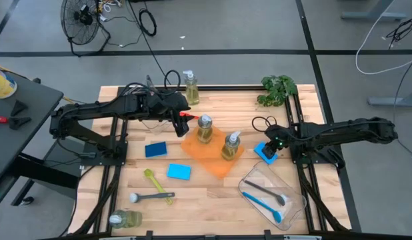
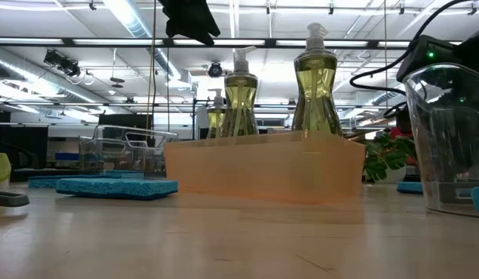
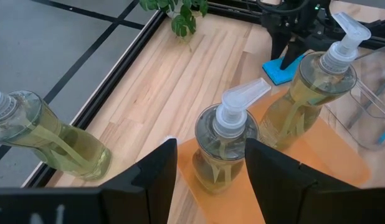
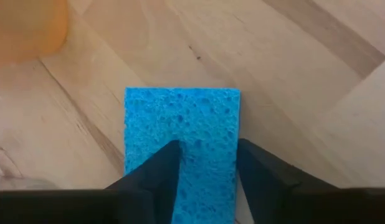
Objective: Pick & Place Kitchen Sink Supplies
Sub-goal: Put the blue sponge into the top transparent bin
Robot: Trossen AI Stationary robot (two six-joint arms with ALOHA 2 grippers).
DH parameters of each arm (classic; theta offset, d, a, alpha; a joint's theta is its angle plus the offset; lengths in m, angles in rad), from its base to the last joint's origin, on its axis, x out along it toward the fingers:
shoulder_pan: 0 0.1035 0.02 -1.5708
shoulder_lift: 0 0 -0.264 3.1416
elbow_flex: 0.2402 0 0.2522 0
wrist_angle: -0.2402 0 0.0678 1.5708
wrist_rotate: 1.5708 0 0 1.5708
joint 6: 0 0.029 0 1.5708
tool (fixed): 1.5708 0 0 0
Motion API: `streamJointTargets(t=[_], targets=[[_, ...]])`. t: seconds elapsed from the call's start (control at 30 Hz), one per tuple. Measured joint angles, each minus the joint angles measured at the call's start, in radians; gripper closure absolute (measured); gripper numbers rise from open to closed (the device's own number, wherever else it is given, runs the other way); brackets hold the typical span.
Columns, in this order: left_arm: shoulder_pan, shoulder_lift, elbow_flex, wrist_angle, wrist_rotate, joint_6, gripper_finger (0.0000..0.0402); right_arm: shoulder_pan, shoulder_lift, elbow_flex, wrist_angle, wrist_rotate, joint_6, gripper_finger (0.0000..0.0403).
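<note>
We've got two soap bottles in the orange bin, two brushes in the clear one; right gripper is at a sponge on the table, grip unclear, left gripper open short of a binned bottle, rest loose.

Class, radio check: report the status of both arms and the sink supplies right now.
Left gripper open, held up short of a soap bottle in the orange bin. Right gripper down over a blue sponge, one finger over its top, the other at its edge. Nothing in the way.
</note>
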Motion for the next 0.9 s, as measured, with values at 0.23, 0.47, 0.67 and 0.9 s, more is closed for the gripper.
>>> streamJointTargets(t=[0.23, 0.47, 0.67, 0.9], targets=[[0.0, 0.0, 0.0, 0.0, 0.0, 0.0, 0.0209, 0.0, 0.001, -0.001, 0.018, 0.002, 0.04, 0.0355], [0.0, 0.0, 0.0, 0.0, 0.0, 0.0, 0.0209, 0.0, 0.001, -0.001, 0.027, 0.034, 0.076, 0.0397], [0.0, 0.0, 0.0, 0.0, 0.0, 0.0, 0.0209, 0.0, 0.002, -0.002, 0.045, 0.048, 0.111, 0.0401], [0.0, 0.0, 0.0, 0.024, 0.0, 0.0, 0.0209, 0.0, 0.002, -0.002, 0.141, 0.048, 0.154, 0.0402]])
